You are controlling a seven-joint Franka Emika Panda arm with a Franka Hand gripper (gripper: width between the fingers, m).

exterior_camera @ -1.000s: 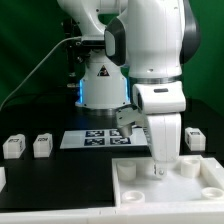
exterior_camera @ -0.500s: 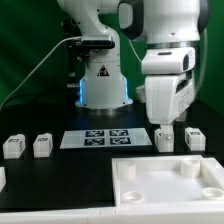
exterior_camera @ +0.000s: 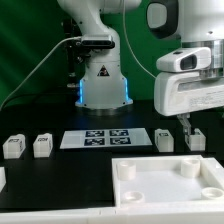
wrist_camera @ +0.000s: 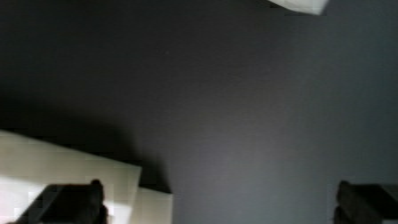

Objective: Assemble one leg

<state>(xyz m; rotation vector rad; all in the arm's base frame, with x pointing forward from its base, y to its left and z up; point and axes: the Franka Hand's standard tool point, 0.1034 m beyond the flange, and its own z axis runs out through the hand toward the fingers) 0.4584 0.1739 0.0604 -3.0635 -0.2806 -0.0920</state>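
Note:
Four small white legs with tags stand on the black table: two at the exterior view's left (exterior_camera: pixel 13 146) (exterior_camera: pixel 42 146) and two at its right (exterior_camera: pixel 165 139) (exterior_camera: pixel 196 138). My gripper (exterior_camera: pixel 198 121) hangs over bare table near the rightmost leg, apart from it. In the wrist view the gripper (wrist_camera: pixel 222 205) is open and empty, with its dark fingertips (wrist_camera: pixel 71 205) wide apart over dark table. The large white panel (exterior_camera: pixel 170 182) with round corner sockets lies in front; its corner shows in the wrist view (wrist_camera: pixel 54 165).
The marker board (exterior_camera: pixel 105 137) lies between the leg pairs, in front of the robot base (exterior_camera: pixel 102 80). Another white part (exterior_camera: pixel 2 178) shows at the left edge. A white object (wrist_camera: pixel 302 5) sits at the wrist view's edge.
My gripper has risen from the panel's back edge and moved to the exterior view's right, now near the rightmost leg. Nothing was picked up.

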